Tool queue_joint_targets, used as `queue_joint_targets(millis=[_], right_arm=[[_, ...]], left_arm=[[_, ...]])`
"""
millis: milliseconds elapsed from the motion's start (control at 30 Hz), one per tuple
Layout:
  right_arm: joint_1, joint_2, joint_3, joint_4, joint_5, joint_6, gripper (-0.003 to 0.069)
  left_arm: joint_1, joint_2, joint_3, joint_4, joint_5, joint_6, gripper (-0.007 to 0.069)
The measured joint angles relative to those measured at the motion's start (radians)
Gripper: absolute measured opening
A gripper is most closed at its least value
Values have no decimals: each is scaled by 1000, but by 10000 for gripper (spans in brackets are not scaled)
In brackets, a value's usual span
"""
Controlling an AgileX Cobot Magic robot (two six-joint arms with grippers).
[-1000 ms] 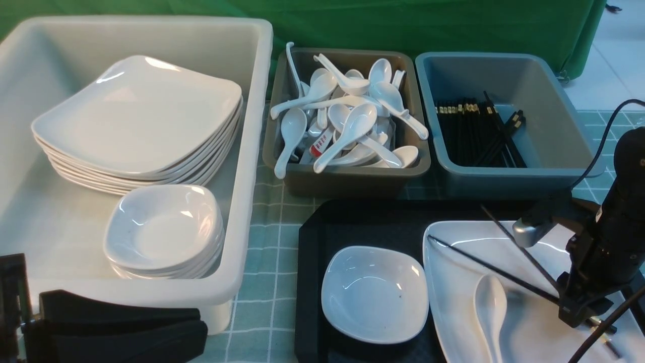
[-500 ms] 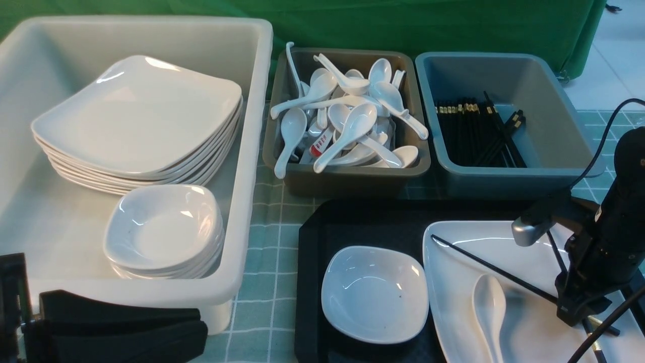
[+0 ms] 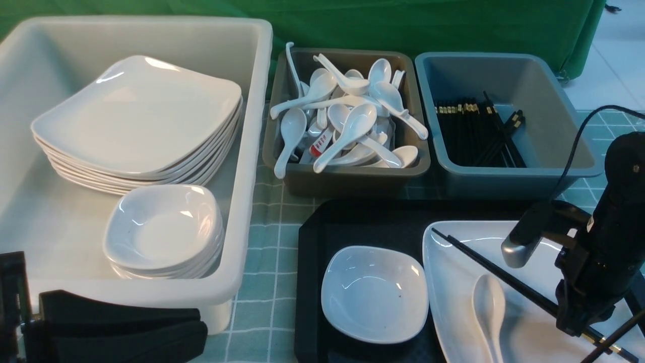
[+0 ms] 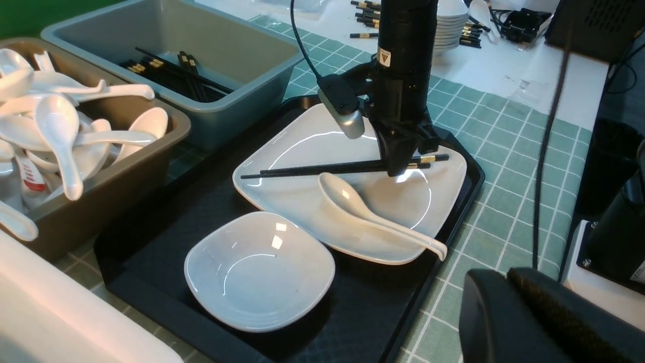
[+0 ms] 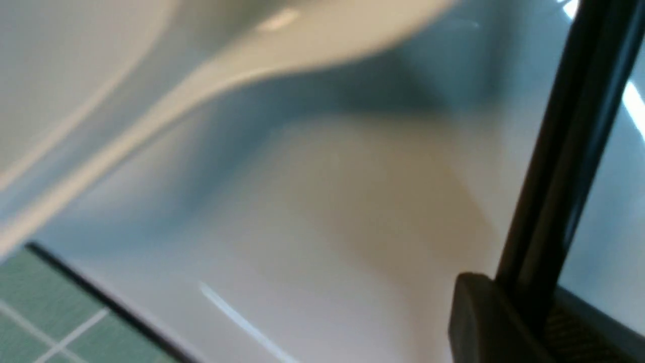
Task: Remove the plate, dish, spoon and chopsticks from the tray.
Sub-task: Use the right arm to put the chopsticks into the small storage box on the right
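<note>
Nothing is cleared yet; my right claw (image 4: 401, 169) pinches the chopsticks (image 4: 312, 170) on the plate (image 4: 302, 141), beside the spoon (image 4: 342, 194); the dish (image 4: 259, 269) sits on the tray (image 4: 151, 252); my left claw (image 3: 200, 321) is pressed together.

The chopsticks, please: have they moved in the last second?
Yes. The chopsticks, splayed before, now lie together; the farther stick's tip swung left toward the far-left corner of the plate.

The right arm (image 4: 403, 30) is matte black, with a silver-tipped camera (image 4: 346, 113), thin black cable (image 4: 301, 40) and small label (image 4: 384, 56).
</note>
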Motion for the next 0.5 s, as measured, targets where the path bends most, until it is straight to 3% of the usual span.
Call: queue_joint_targets(millis=[333,433,500], right_arm=[[37,-265,0,10,28,41,82],[52,-348,-58,172,-103,114,82],[49,-344,-93,211,-158,166,82]], left_arm=[[0,0,0,-1,-55,13,17],[0,0,0,-5,-126,18,17],[0,0,0,-12,-164,34,17]])
